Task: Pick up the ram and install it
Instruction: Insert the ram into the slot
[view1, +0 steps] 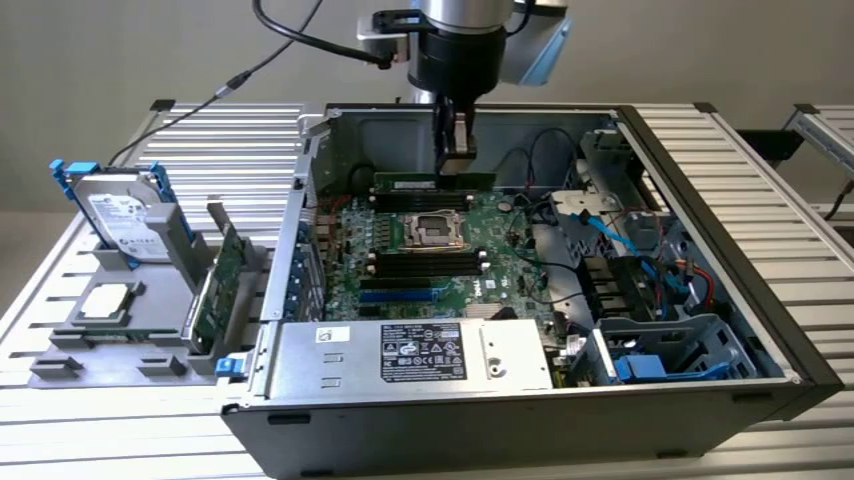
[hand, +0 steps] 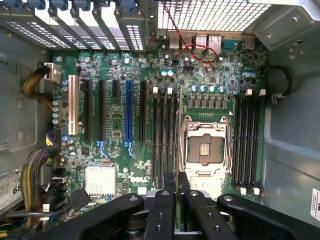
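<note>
While the gripper (view1: 455, 168) pinches the ram (view1: 407, 182), the stick must stay level; keep it parallel to the memory slots (hand: 164, 140) beneath the fingers. Tilt risks jamming.

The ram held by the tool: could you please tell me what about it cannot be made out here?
1. Exterior view: on the ram, chips and label are too small to read; the tool covers its middle.
2. Exterior view: whether its lower edge touches a memory slot is too small to tell.
3. Wrist view: it is seen edge-on, so its faces do not show.
</note>
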